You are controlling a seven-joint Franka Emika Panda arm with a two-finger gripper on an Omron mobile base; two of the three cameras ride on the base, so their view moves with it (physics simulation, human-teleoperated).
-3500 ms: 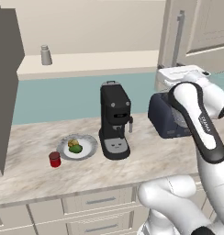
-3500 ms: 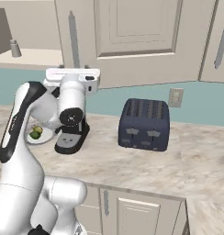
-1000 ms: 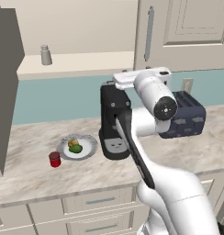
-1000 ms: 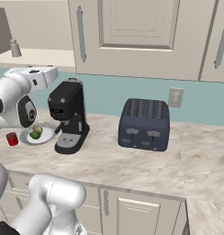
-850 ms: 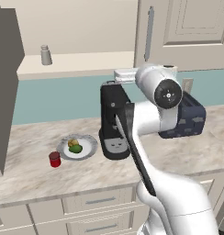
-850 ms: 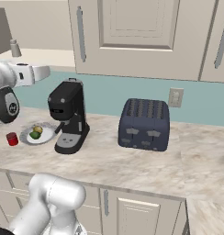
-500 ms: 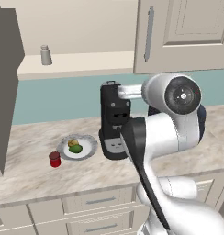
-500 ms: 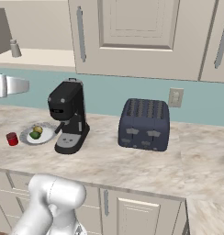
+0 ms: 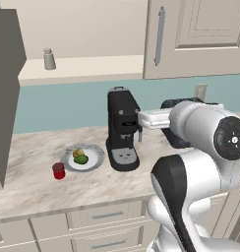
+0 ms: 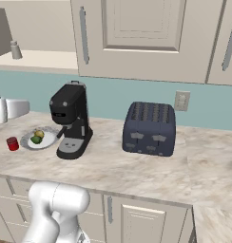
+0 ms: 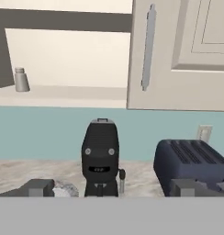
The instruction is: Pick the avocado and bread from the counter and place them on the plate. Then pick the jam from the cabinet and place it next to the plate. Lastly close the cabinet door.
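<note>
The white plate (image 9: 95,154) lies on the counter (image 9: 38,189), left of a black coffee machine. On it sit the golden-brown bread (image 9: 77,153) and the green avocado (image 9: 81,159); both also appear in the right base view, bread (image 10: 40,134) and avocado (image 10: 35,139). The red jam (image 9: 58,171) stands on the counter just left of the plate. The cabinet (image 9: 82,69) stands open, its dark door (image 9: 6,88) swung out at the left. My gripper (image 11: 113,189) is open and holds nothing, high over the counter and facing the coffee machine.
A black coffee machine (image 9: 123,129) stands right of the plate and a dark blue toaster (image 10: 149,128) further right. A grey-white shaker (image 9: 49,59) stands on the cabinet shelf. The neighbouring cabinet door (image 11: 178,55) is shut, with a vertical silver handle (image 11: 148,48).
The arm has swung left from in front of the toaster, and the hand now points past the coffee machine. Plate, food, jam and dark cabinet door have not moved.
</note>
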